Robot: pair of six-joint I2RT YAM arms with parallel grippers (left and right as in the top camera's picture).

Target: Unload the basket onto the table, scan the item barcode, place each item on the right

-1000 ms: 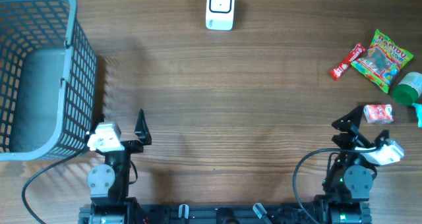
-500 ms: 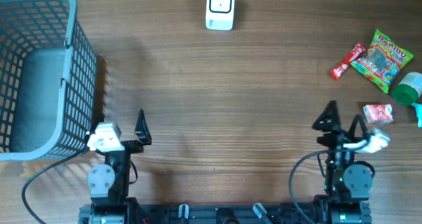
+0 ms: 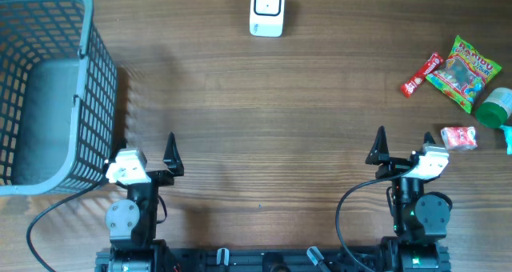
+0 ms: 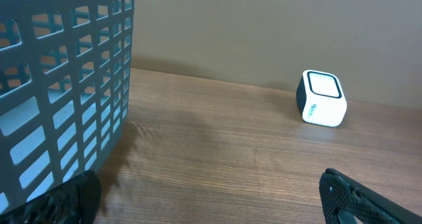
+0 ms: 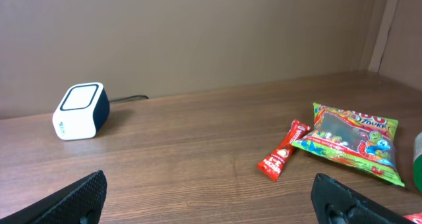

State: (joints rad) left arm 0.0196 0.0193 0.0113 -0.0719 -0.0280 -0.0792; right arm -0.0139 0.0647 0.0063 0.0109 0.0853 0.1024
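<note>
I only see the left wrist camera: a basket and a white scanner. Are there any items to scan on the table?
Observer: Yes, a green gummy bag lies near the table's right edge.
Operator: Anything beside it?
Observer: A red candy bar lies just left of it.
Operator: Is the right hand holding something?
Observer: No, the right hand is open and empty, nearer the robot than those items.

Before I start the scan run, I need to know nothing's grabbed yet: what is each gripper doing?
Left gripper: open, holding nothing.
Right gripper: open, holding nothing.
</note>
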